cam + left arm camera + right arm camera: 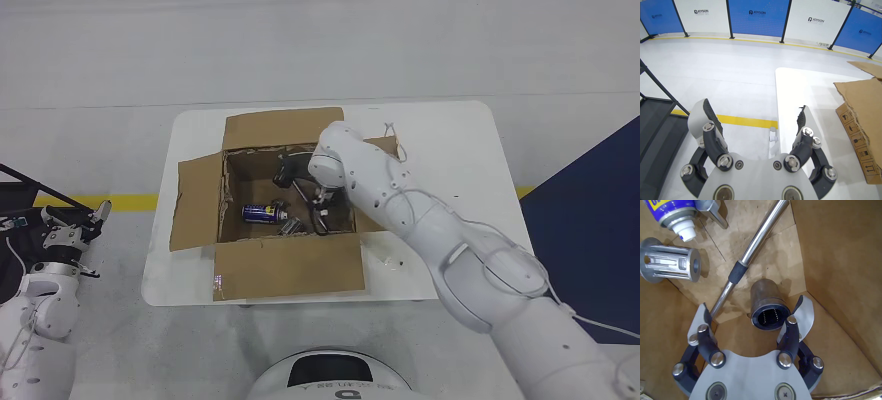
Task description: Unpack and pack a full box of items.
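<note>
At the far left, off the table's edge and over the floor, the left gripper (754,106) is held with its fingers spread wide and nothing between them; it is seen from above at (80,222). The white table (450,140) is found to its right, and the cardboard box (290,265) is set on the table's left half with all four flaps folded outward.

Inside the box, a blue spray can (676,213) is laid on its side toward the left (262,212), its white nozzle pointed to the right. Just beside the nozzle a slotted metal spool (668,260) is laid on its side. A shiny steel rod (757,236) with a black band around its middle is laid slantwise across the box floor. A dark metal sleeve (766,302) is stood near a corner of the box, its open end tilted up.

The right gripper (753,303) is lowered into the box (320,208) with its fingers apart; the sleeve is placed between them, close to one finger, and the rod's end is seen by the other. Nothing is clamped.
</note>
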Controlling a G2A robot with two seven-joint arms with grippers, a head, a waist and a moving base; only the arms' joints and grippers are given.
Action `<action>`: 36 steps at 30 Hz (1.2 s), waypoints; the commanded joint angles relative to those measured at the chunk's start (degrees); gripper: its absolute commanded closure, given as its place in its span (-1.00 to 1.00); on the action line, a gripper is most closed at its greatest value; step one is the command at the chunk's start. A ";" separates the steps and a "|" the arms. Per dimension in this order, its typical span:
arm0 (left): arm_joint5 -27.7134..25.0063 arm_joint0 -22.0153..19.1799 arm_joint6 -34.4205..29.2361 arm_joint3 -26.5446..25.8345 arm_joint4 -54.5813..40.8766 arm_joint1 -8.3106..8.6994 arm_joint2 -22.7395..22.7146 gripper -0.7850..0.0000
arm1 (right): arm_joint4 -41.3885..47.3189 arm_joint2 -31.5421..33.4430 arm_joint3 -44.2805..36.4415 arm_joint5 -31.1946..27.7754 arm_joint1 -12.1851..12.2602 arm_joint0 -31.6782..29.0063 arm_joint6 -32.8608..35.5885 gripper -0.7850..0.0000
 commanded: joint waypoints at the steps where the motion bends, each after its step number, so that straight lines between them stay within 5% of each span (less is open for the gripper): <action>1: 0.00 0.00 0.00 0.00 0.00 0.00 0.00 -1.00 | -0.13 -0.67 1.47 0.38 -0.79 0.60 -0.29 0.51; 5: 0.00 0.00 0.00 0.00 0.00 0.00 0.00 -1.00 | -1.05 -1.73 3.78 1.66 -2.04 1.55 -0.80 1.00; 13: 0.00 0.00 0.00 0.00 0.00 0.00 0.00 -1.00 | -3.77 -3.01 1.50 4.54 -3.55 2.06 -2.11 1.00; 22: 0.00 0.00 0.00 0.00 0.00 0.00 0.00 -1.00 | -8.72 1.71 -9.84 7.06 0.15 -1.55 -5.93 1.00; 28: 0.00 0.00 0.00 0.00 0.00 0.00 0.00 -1.00 | -12.42 10.82 -27.94 6.23 5.43 -9.61 -9.98 1.00; 36: 0.00 0.00 0.00 0.00 0.00 0.00 0.00 -1.00 | -28.24 29.62 -65.88 7.82 13.29 -35.09 -12.06 1.00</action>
